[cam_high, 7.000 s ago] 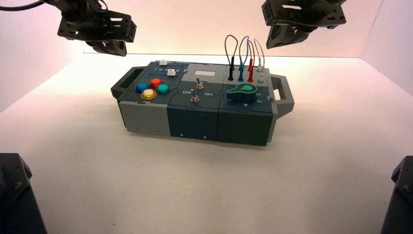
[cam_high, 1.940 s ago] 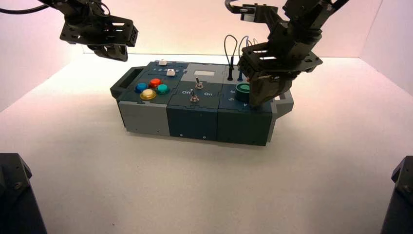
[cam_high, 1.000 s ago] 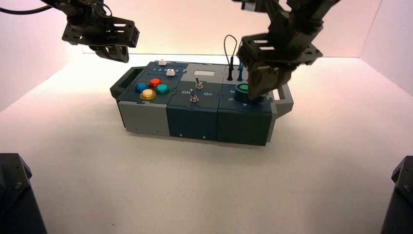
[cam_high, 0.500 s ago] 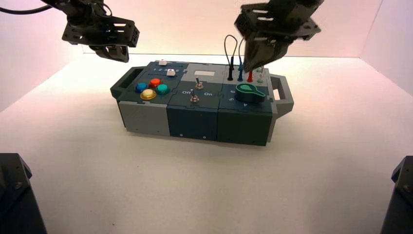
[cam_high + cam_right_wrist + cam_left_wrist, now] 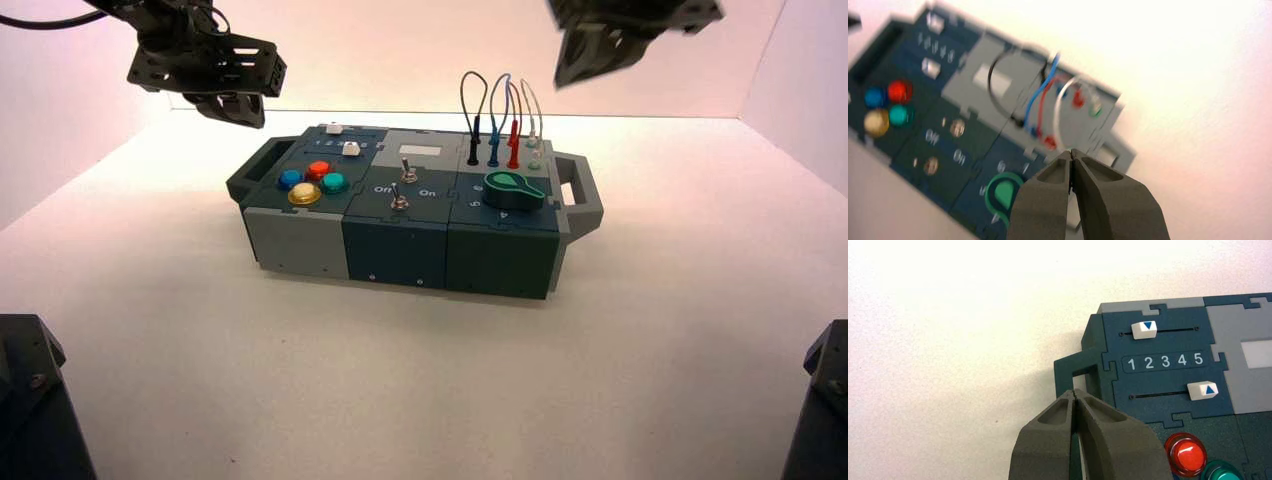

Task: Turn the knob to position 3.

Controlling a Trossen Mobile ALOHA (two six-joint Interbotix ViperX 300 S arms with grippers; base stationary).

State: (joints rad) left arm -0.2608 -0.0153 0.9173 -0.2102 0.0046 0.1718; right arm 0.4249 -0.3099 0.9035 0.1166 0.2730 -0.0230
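Green knob (image 5: 514,191) sits on the front right part of the box (image 5: 396,250), seen from high up. It is much bigger than the push buttons. It has a fat round body, a thin end, and a paler green shape on top. The right gripper (image 5: 590,62) is up in the air, behind and above the knob, touching nothing. I think it is drawing back from over the knob, so the knob can be seen. The left gripper (image 5: 240,108) waits above the desk (image 5: 300,380), by the box's back left side, likely because this job needs only one arm.

Its own wrist view shows its fingers pressed together, near the box's side handle (image 5: 1064,374) and the two white sliders.

The right wrist view shows that arm's fingers pressed together too, with nothing in them. The knob is partly behind them, with a bright green edge and a dark ring inside. I cannot tell which number its thin end points to, so I cannot say if it is at 3.
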